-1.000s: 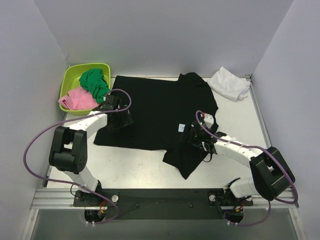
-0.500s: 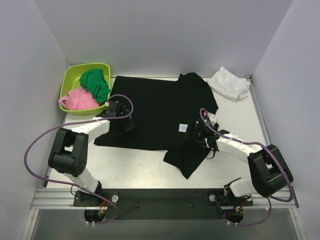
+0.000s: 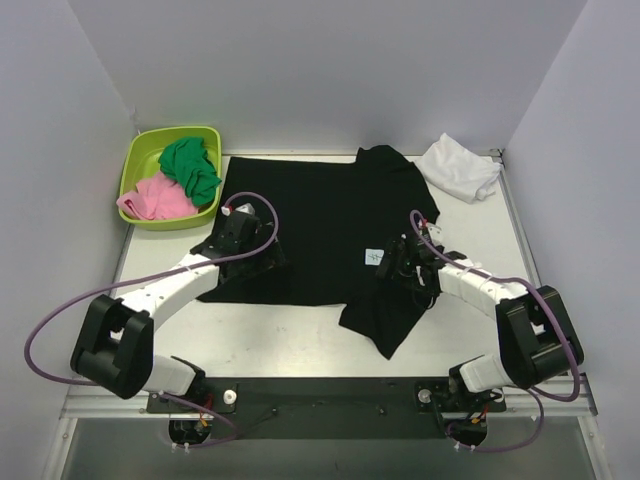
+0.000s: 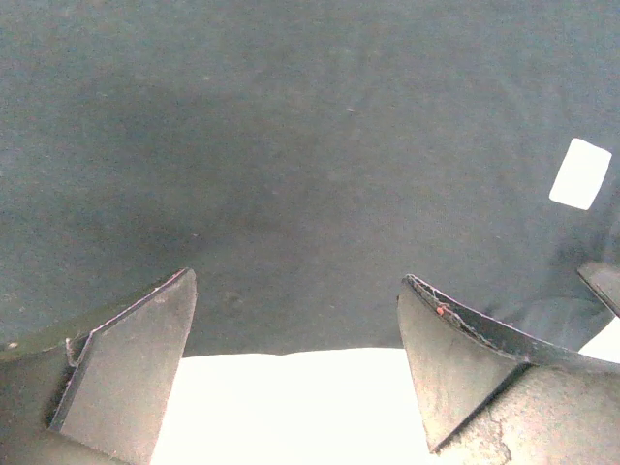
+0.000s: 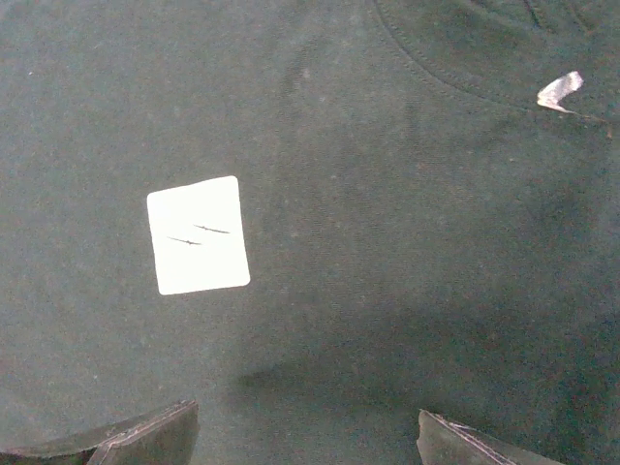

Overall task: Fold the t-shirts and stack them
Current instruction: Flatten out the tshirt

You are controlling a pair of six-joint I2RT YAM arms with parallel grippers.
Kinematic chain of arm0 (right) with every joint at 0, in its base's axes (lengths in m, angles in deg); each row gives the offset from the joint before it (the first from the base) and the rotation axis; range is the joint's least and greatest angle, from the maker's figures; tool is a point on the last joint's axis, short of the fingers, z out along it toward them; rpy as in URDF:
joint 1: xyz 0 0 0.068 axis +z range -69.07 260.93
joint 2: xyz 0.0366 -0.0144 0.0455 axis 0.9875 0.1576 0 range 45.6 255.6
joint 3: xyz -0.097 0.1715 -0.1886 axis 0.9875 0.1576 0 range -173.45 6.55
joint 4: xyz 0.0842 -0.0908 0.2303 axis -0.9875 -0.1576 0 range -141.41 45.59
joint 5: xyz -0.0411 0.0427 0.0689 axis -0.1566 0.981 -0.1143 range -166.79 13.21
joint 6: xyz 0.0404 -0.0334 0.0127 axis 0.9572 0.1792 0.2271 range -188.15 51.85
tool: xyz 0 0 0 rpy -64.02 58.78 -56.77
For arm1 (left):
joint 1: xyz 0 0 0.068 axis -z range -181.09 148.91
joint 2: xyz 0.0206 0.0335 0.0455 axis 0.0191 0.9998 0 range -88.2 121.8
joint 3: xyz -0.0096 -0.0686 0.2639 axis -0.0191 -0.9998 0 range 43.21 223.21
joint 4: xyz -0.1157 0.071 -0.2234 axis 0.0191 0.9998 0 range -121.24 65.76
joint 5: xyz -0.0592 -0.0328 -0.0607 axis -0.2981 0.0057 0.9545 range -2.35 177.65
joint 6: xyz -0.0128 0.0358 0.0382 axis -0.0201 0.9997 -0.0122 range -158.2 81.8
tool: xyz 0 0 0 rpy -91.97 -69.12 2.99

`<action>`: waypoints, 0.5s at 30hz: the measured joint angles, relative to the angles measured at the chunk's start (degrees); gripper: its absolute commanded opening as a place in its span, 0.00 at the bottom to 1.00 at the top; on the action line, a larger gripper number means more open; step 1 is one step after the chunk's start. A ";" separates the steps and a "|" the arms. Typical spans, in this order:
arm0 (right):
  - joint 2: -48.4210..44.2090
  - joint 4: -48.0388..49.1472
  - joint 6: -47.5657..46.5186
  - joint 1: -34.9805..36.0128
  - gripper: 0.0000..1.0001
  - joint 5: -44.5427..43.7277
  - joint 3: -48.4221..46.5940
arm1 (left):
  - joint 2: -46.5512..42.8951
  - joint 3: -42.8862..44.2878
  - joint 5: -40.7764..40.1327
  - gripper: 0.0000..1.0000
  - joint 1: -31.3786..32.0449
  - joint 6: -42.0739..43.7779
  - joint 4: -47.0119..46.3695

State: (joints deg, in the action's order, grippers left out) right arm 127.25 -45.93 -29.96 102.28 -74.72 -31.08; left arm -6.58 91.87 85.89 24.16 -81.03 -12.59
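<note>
Left gripper (image 4: 295, 281): jaws stood wide apart and empty, low over the near hem of the black t-shirt (image 3: 320, 215), probably placed to pinch that edge.
Right gripper (image 5: 305, 412): jaws were spread and held nothing, close above the cloth beside the white square print (image 5: 198, 235).
Black t-shirt: lay spread and unfolded on the table (image 3: 280, 325), flat enough to fold.
White t-shirt (image 3: 460, 167): lay crumpled at the far right corner, just beside the black one.
Lime-green tub (image 3: 135, 160): sat at far left and held a bunched green cloth (image 3: 190, 165) and a pink cloth (image 3: 155, 198).

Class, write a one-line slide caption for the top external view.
Left gripper and right gripper, both open, poised over the spread black t-shirt; white t-shirt far right, lime-green tub far left.
</note>
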 measured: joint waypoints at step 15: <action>-1.25 -5.53 3.10 -6.62 1.00 -1.09 -0.28 | -6.34 -2.47 -2.34 0.98 5.03 -2.10 2.14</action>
State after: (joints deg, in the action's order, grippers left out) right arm 126.01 -51.46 -26.85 95.65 -75.81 -31.36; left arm -12.91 89.40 83.55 29.19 -83.13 -10.45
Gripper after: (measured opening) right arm 0.999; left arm 0.949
